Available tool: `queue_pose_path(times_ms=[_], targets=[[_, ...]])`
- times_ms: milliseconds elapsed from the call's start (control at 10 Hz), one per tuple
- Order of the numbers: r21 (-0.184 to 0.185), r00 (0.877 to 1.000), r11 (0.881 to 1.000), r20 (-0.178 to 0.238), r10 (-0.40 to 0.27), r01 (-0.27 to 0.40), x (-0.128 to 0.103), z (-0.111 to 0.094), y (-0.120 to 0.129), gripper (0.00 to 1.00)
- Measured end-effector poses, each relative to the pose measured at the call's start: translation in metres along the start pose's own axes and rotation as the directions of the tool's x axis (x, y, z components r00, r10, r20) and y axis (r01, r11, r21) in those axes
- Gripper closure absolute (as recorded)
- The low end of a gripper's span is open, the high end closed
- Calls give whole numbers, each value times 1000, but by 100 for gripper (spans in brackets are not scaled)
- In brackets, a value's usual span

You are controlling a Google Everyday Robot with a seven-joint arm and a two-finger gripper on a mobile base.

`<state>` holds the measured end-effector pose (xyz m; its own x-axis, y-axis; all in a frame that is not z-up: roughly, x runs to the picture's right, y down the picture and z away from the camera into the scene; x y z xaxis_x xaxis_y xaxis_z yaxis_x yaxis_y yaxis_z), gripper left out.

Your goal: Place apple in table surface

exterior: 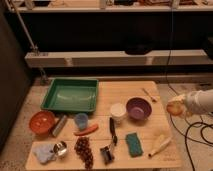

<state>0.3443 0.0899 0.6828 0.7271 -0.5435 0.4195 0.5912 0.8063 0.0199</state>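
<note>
**Apple held off the right edge of the counter**

Off the right edge of the counter (107, 92), past its planks and above the floor, your end effector (177, 106) sits at the tip of the white arm that enters from the right side of the scene. It is clenched on the apple (174, 108), the small yellow-orange fruit, which hangs over the speckled floor and dark cables rather than over the wood. So you have the apple just beside the counter's right border, level with the purple bowl (138, 108), and apart from everything lying on the planks.

On the counter you can see the green tray (70, 95) at the far left. A small light-coloured utensil (148, 94) lies at the far right, near the corner closest to your arm. Just left of the purple bowl stands a white cup (118, 111). Along the left side you have an orange bowl (41, 121), a grey can (60, 125) lying on its side beside it, then a blue cup (81, 120). A carrot (86, 131) lies just near of the blue cup. On the near edge, from left to right, you see a blue cloth (43, 153), a metal cup (60, 148), the grape bunch (83, 149), a black tool (109, 142), a green sponge (133, 144) and a pale banana.
</note>
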Motion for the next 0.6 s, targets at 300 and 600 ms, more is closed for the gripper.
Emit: queue_pose_path(times_ms=[300, 600], targets=[[-40, 992, 994, 72, 100, -97, -2, 36, 44, 100], [-66, 971, 981, 149, 188, -180, -4, 56, 72, 100]])
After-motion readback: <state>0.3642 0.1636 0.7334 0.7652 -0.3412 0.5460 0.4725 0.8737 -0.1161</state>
